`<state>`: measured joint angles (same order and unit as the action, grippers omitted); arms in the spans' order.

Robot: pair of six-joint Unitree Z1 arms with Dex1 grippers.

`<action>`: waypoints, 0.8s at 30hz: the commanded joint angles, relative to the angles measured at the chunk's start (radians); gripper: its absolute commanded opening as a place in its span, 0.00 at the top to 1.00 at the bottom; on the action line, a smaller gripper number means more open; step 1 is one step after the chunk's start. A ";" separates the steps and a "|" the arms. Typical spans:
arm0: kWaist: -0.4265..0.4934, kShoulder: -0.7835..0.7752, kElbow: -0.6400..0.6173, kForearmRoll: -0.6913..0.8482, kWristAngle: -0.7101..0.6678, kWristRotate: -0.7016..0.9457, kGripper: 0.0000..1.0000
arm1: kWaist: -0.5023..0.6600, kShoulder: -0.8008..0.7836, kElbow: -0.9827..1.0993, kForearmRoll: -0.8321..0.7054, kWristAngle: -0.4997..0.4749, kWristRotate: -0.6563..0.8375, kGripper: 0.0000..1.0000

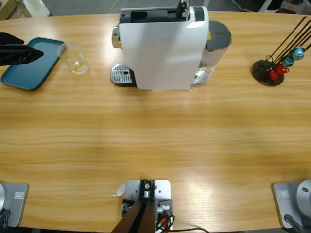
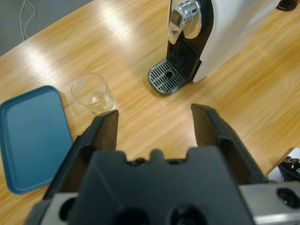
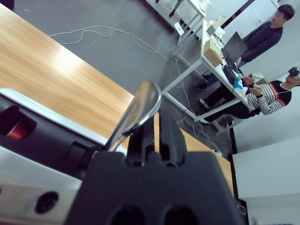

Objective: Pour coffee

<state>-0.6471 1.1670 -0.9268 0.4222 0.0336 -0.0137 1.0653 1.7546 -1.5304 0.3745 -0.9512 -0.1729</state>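
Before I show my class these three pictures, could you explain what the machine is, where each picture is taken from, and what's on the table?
Two robot arms work at a wooden table. One picture looks down from above; the other two look along each arm's jaws. On the table stand a white coffee machine, a clear glass, a blue tray and a capsule rack. The left gripper hangs open and empty near the glass. The right gripper, jaws together, is at the machine's silver lever.

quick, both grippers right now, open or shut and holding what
Left gripper: open, holding nothing, above the table near the glass.
Right gripper: shut on the coffee machine's silver lever.
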 commanded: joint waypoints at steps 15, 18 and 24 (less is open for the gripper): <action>-0.009 0.025 0.030 -0.007 -0.011 0.012 0.34 | 0.109 0.189 -0.059 -0.012 0.025 -0.005 1.00; -0.009 0.026 0.031 -0.007 -0.011 0.012 0.34 | 0.110 0.199 -0.066 -0.012 0.035 -0.003 1.00; -0.009 0.028 0.031 -0.007 -0.011 0.012 0.34 | 0.110 0.238 -0.085 -0.012 0.068 0.008 1.00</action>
<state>-0.6474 1.1673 -0.9268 0.4222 0.0336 -0.0137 1.1394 1.8717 -1.6137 0.3745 -0.9444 -0.1850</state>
